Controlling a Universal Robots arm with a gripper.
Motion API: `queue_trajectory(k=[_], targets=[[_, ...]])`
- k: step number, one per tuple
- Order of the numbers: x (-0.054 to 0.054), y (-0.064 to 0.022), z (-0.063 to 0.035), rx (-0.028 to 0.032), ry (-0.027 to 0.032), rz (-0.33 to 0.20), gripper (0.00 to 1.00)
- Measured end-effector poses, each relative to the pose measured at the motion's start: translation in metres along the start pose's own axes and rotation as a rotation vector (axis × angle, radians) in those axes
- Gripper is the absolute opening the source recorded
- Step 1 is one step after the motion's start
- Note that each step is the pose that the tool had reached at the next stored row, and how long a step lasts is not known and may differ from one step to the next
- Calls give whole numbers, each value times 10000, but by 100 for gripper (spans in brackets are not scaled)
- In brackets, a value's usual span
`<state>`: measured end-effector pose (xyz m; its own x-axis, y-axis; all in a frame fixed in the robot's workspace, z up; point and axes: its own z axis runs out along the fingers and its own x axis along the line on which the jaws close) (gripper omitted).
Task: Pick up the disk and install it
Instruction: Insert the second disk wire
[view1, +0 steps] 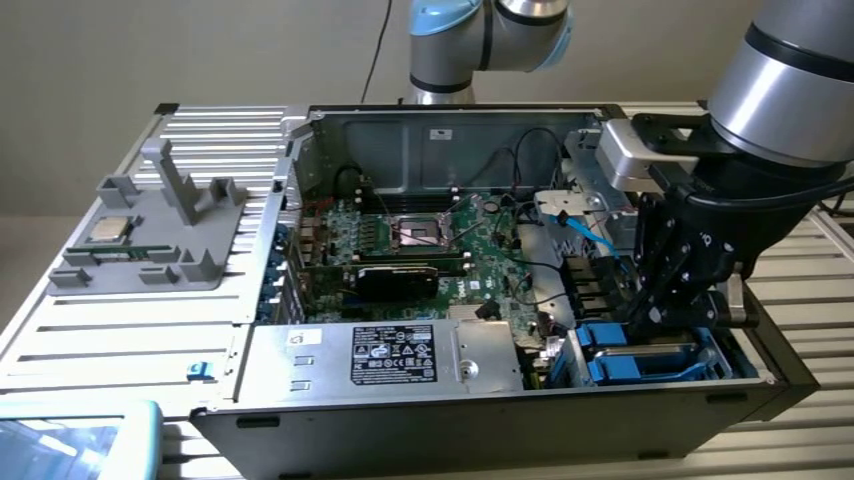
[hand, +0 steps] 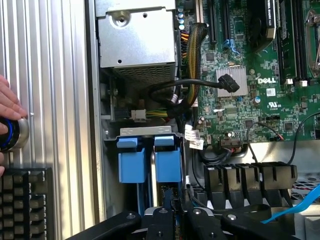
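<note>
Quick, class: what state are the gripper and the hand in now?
Gripper: cannot be told, down at the disk.
Hand: resting on a blue-ringed knob.

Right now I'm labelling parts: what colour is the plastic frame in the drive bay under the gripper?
Bright blue plastic frame, clearest in the wrist view.

arm reaches steeply down from exterior view's right, wrist vertical, hand (view1: 678, 318) low, fingers nearly closed.

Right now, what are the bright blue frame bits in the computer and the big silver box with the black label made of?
The bright blue frame bits look like plastic: smooth, evenly coloured, softly shiny moulded shapes. The big silver box with the black label looks like bare sheet metal: dull grey gleam, flat folded panels with screws. The label itself could be printed paper or film; that stays unclear.
</note>
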<state>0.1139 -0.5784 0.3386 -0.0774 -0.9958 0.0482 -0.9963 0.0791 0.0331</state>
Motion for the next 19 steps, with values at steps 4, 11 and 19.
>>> queue_trajectory(k=[4, 11, 19], targets=[[0, 0, 1, 3, -1, 0, 16], [-1, -1, 8, 14, -3, 1, 16], [-1, -2, 13, 18, -2, 1, 16]])
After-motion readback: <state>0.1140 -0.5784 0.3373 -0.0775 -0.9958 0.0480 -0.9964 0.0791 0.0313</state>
